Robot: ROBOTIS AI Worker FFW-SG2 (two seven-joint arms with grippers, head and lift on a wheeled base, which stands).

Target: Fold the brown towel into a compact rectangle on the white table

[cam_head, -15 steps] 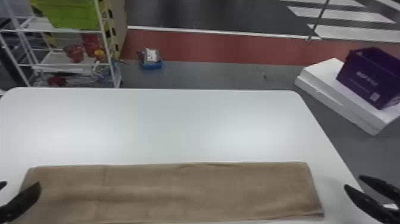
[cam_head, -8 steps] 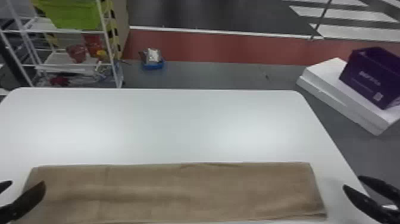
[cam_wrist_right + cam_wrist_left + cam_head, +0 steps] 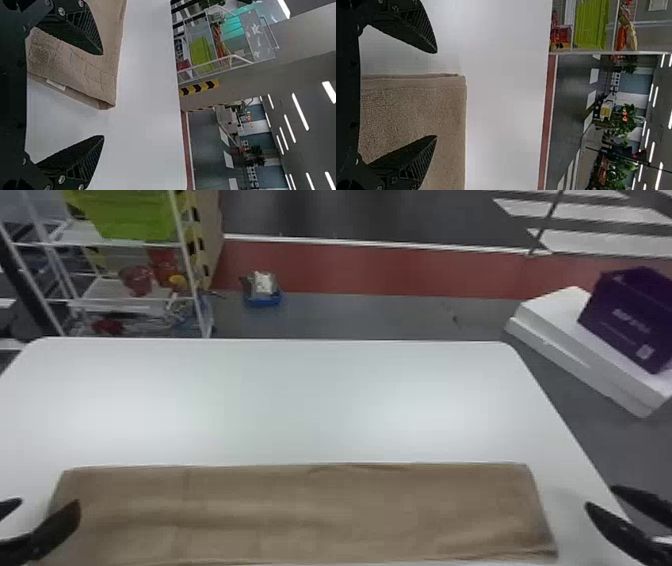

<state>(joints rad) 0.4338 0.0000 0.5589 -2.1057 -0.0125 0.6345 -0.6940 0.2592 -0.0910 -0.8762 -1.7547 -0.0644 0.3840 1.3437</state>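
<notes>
1. Lying along the near part of the white table [image 3: 300, 395], the brown towel [image 3: 310, 510] is forming a long, flat strip that is running from side to side before the robot.
2. At the towel's left end, the left gripper [image 3: 436, 94] is holding nothing; its 2 fingers are standing wide apart, 1 of them overlapping the cloth in the left wrist view, the other showing against bare table.
3. Near the right end, the right gripper [image 3: 103, 95] is also staying empty, its 2 fingers spreading well apart.
4. Layered edges are showing at the right end, by a white label [image 3: 56, 84], so the lengthwise folding is probably done; how many layers are lying there, I cannot tell.
5. The outline is looking fairly straight, though soft creases are crossing the surface.
6. The strip is looking too long for a compact rectangle, so the crosswise folding is apparently waiting: at least 1 end is needing to go over toward the other, and perhaps a final smoothing.
</notes>
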